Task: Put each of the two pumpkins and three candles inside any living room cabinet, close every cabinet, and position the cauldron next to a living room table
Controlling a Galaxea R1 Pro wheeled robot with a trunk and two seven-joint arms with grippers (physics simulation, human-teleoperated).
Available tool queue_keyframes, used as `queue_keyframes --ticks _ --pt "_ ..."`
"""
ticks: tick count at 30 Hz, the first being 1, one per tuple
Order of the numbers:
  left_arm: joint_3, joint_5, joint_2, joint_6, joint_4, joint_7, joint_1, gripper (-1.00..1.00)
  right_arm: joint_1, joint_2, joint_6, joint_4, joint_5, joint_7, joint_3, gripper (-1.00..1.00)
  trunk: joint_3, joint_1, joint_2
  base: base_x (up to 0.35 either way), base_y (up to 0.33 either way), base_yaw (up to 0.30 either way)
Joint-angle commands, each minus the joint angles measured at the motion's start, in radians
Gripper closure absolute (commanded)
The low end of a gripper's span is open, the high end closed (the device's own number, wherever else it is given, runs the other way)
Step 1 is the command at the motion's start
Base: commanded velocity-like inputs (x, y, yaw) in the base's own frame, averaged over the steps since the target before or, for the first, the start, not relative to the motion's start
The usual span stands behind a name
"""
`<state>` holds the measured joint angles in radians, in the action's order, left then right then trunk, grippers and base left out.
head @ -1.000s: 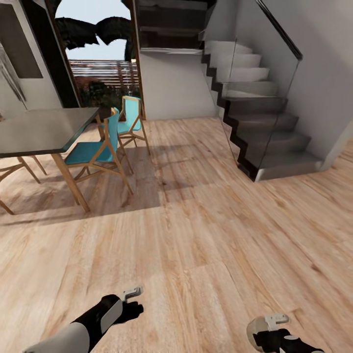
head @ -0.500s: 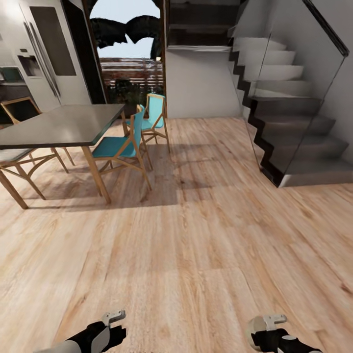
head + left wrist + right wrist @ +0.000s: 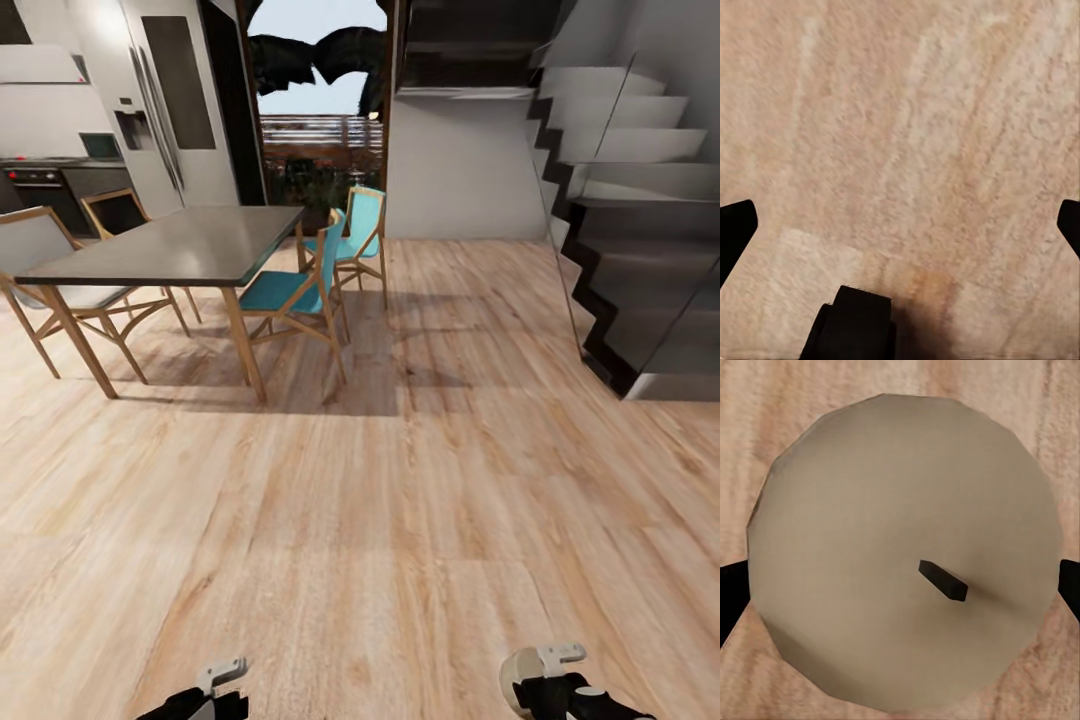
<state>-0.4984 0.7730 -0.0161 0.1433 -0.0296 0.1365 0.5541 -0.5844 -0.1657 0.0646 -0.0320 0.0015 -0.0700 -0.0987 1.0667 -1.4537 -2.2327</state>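
Observation:
My right gripper [image 3: 552,688] is shut on a candle [image 3: 520,672], a stubby beige cylinder, low over the wooden floor at the picture's bottom right. In the right wrist view the candle's round flat top [image 3: 870,540] with its short dark wick spans the gap between the two dark fingertips [image 3: 730,594]. My left gripper [image 3: 218,692] hangs at the bottom left over bare floor. The left wrist view has its fingers [image 3: 735,229] spread wide with nothing between them. The pumpkins, the cabinet and the cauldron are out of view.
A dark-topped dining table [image 3: 190,245] on wooden legs stands at the left, with teal chairs [image 3: 300,292] beside it. A dark staircase [image 3: 640,290] with a glass rail rises at the right. A fridge [image 3: 165,110] and an open doorway [image 3: 320,110] lie behind. Open wood floor [image 3: 400,500] stretches ahead.
The camera has swung left, so the table, chairs and stairs sit further right in the picture. My left arm has dropped toward the bottom edge. The right gripper still holds the candle.

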Motion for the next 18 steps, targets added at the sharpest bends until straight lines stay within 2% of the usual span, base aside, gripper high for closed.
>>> queue_keyframes --ticks 1,5,8,15,18 --pt "0.0 0.0 0.0 0.0 0.004 0.0 -0.001 -1.0 0.0 0.0 0.0 0.0 0.0 0.001 0.001 1.0 0.001 0.0 0.0 0.0 0.0 0.277" --pt "0.001 0.001 -0.001 0.003 0.015 0.003 -0.003 -1.0 0.0 0.0 0.0 0.0 0.0 0.001 0.001 1.0 0.003 0.0 0.0 0.0 0.0 0.277" --pt "0.001 0.0 -0.007 0.004 0.069 0.005 -0.012 -1.0 0.0 -0.001 0.001 0.0 0.0 0.001 0.001 1.0 0.005 0.0 0.0 0.0 0.0 0.277" --pt "0.001 0.0 -0.01 0.003 0.086 0.006 -0.09 -1.0 0.0 -0.001 0.001 0.0 0.0 0.001 0.001 1.0 0.009 0.0 0.0 0.0 0.0 0.277" --pt "0.001 0.0 -0.01 0.003 0.086 0.006 -0.102 -1.0 0.0 -0.002 0.0 0.001 0.0 0.001 0.001 1.0 0.011 0.0 0.0 0.0 0.0 0.277"
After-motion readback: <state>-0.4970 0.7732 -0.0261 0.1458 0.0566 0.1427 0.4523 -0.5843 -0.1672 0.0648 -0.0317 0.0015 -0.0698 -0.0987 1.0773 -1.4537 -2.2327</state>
